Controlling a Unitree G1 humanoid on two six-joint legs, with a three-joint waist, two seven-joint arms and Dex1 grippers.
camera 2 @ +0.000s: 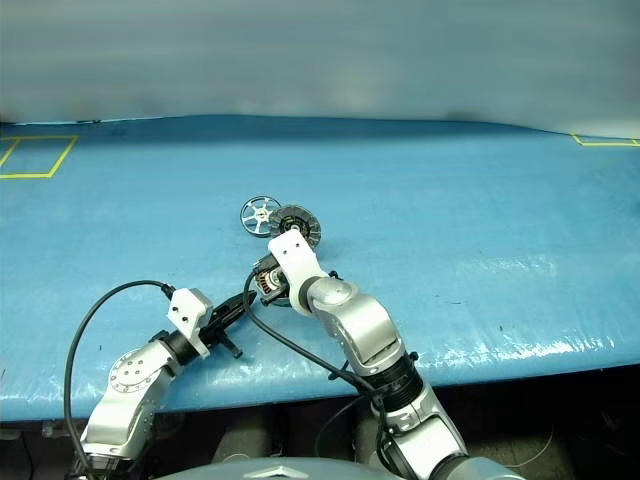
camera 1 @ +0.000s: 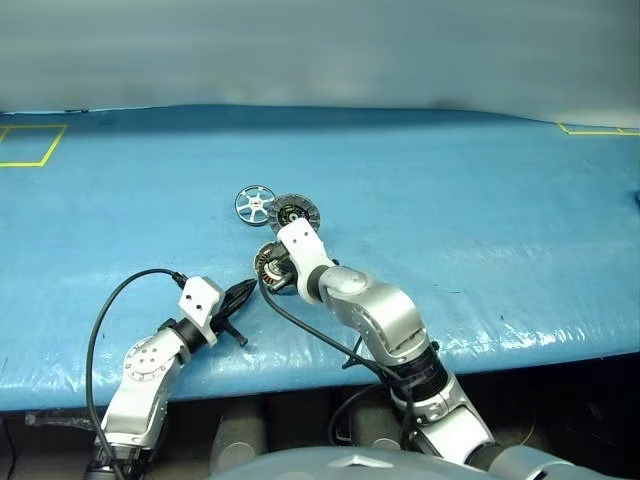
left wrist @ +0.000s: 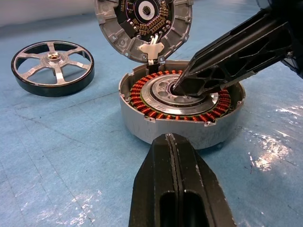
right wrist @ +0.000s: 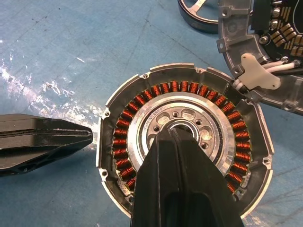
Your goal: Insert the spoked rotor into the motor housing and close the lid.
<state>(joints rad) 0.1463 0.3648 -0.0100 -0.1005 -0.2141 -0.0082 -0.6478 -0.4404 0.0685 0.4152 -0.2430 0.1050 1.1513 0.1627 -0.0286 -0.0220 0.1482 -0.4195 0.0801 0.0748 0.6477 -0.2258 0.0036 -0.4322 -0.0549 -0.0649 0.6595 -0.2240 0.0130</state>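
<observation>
Right fingers (left wrist: 182, 87), pressed together, touch the motor housing (left wrist: 180, 124) hub; left fingers (left wrist: 173, 156) pressed together beside it

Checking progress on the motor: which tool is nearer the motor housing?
Right. The right tool has its shut tips on the motor housing centre hub; the left tool, also shut, sits just outside its rim.

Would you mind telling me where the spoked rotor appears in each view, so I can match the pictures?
Left eye view: spoked rotor on the blue table, centre, beside the lid.
Right eye view: rotor again just left of the lid.
Left wrist view: upper left, lying flat.
Right wrist view: a rim sliver at the top edge.
Shared landmark: the motor housing with copper windings.
</observation>
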